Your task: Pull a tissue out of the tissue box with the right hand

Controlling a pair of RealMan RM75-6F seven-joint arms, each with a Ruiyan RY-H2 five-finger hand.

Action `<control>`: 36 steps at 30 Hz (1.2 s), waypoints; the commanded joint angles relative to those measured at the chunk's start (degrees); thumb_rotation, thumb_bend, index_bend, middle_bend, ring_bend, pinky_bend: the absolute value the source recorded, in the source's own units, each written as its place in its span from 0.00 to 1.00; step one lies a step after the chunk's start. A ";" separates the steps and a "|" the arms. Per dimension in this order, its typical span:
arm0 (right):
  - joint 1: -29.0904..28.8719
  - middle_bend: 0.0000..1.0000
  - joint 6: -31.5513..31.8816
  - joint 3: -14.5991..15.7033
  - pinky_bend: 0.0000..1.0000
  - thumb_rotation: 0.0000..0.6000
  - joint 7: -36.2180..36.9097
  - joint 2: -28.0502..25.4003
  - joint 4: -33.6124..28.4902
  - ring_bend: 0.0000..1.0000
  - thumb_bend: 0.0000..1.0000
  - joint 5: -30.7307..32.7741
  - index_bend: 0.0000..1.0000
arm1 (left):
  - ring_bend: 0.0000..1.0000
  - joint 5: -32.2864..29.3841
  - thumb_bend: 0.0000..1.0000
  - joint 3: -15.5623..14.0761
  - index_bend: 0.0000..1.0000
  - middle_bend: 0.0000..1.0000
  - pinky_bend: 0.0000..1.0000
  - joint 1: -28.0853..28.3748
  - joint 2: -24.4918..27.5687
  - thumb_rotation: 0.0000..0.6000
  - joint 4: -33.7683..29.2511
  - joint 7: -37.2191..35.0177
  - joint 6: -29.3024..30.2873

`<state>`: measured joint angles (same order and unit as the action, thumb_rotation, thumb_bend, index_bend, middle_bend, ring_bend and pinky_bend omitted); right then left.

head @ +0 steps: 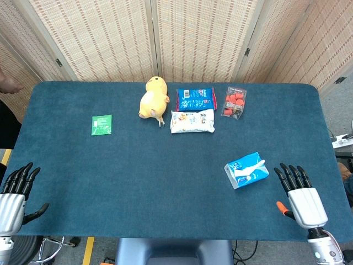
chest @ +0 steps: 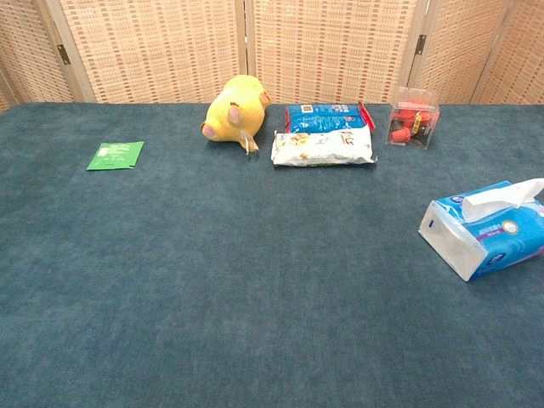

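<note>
A blue and white tissue box (head: 246,170) lies on the blue table toward the right front, with a white tissue (head: 251,165) sticking out of its top. In the chest view the tissue box (chest: 483,239) sits at the right edge with the tissue (chest: 503,196) standing up. My right hand (head: 298,190) hovers near the table's front right corner, just right of the box, fingers spread and holding nothing. My left hand (head: 15,193) hovers open at the front left corner. Neither hand appears in the chest view.
At the back middle lie a yellow plush toy (head: 153,98), a blue snack bag (head: 195,99), a white wipes pack (head: 192,121) and a clear box of red pieces (head: 234,102). A green packet (head: 101,125) lies at the left.
</note>
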<state>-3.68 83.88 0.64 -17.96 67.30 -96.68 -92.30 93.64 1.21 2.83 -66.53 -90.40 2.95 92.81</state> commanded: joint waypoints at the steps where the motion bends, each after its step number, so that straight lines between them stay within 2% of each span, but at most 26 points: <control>1: 0.02 0.00 0.02 -0.01 0.00 1.00 0.16 -0.06 0.03 0.00 0.14 0.07 0.00 | 0.00 0.03 0.25 -0.01 0.00 0.00 0.14 0.03 -0.02 1.00 -0.04 0.06 -0.04; 8: -0.25 0.00 -0.14 -0.19 0.00 1.00 1.18 -0.15 0.15 0.00 0.14 0.07 0.00 | 0.00 0.00 0.25 0.03 0.00 0.00 0.14 0.07 0.00 1.00 -0.03 -0.18 -0.04; 12: -1.34 0.01 -0.38 -0.59 0.00 1.00 5.07 0.09 1.20 0.00 0.15 -1.17 0.00 | 0.00 -0.20 0.25 0.02 0.00 0.00 0.14 0.23 0.03 1.00 -0.02 -0.31 -0.48; 17: -3.89 0.13 -2.71 -3.11 0.00 1.00 8.36 1.72 4.03 0.00 0.21 0.96 0.16 | 0.00 -0.23 0.25 -0.02 0.00 0.00 0.14 0.31 -0.02 1.00 -0.04 -0.15 -0.68; 24: -9.17 0.25 -10.46 -7.08 0.04 1.00 3.65 4.73 5.15 0.00 0.21 7.91 0.29 | 0.00 -0.59 0.25 0.18 0.00 0.00 0.14 0.33 0.16 1.00 -0.04 -0.72 -0.67; 30: -11.76 0.27 -14.34 -8.60 0.05 1.00 0.40 6.92 5.84 0.00 0.21 12.14 0.30 | 0.00 -0.64 0.25 0.20 0.00 0.00 0.14 0.30 0.28 1.00 -0.07 -1.08 -0.59; 36: -15.28 0.29 -19.53 -10.29 0.05 1.00 -3.22 10.47 7.66 0.00 0.21 19.08 0.33 | 0.00 -0.78 0.25 0.36 0.00 0.00 0.14 0.23 0.60 1.00 -0.15 -1.97 -0.32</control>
<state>-17.59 66.08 -8.93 -19.63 76.33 -89.90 -75.51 92.87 1.56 3.07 -65.94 -90.55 1.00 92.48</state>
